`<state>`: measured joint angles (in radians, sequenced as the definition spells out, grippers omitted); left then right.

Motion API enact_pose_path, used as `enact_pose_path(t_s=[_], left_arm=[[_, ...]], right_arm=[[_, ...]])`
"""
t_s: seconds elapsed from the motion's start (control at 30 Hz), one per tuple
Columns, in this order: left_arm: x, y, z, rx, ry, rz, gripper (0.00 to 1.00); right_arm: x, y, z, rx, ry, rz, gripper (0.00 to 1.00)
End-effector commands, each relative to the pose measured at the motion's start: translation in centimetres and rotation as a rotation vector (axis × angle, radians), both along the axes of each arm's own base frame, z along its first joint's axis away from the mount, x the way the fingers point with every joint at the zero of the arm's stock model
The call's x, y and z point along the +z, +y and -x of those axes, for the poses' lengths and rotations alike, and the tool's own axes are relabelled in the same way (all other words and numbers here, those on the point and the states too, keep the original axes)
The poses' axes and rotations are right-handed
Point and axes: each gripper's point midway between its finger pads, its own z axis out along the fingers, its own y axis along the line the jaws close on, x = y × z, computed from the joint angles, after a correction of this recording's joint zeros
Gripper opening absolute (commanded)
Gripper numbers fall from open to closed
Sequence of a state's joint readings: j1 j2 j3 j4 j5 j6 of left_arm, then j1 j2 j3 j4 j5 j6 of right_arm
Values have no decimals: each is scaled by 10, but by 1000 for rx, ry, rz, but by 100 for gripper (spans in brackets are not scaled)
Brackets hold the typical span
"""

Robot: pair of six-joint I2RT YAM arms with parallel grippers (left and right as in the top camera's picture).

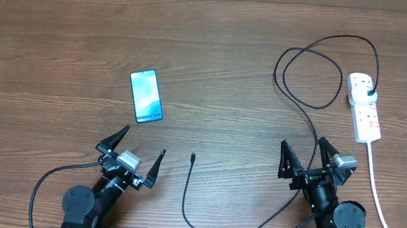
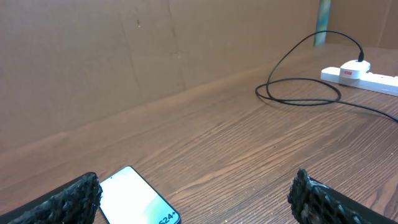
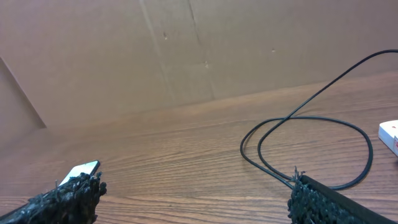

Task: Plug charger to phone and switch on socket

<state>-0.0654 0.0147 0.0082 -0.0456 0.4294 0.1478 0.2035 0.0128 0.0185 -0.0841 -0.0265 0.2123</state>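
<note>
The charger is plugged into the socket, but its tip lies loose on the worktop, apart from the phone. Both pairs of jaws stand spread, empty.

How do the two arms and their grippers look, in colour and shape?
Both arms are black with round joint housings. The left gripper and right gripper each carry a light grey block at the wrist and two black, tapering fingers with a rough, bumpy surface. A thin black cable loops out beside the left arm.
</note>
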Motion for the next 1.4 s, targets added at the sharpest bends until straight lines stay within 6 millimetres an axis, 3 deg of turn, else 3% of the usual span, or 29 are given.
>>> enact_pose_path(t_s=[0.0,1.1,1.37], left_arm=[[1,1,0,8,1,15,100],[2,1,0,8,-4,17,100],[8,1,-1,12,19,110,100]], right_arm=[[-3,0,0,2,-2,4,100],[-3,0,0,2,-2,4,100],[-3,0,0,2,-2,4,100]])
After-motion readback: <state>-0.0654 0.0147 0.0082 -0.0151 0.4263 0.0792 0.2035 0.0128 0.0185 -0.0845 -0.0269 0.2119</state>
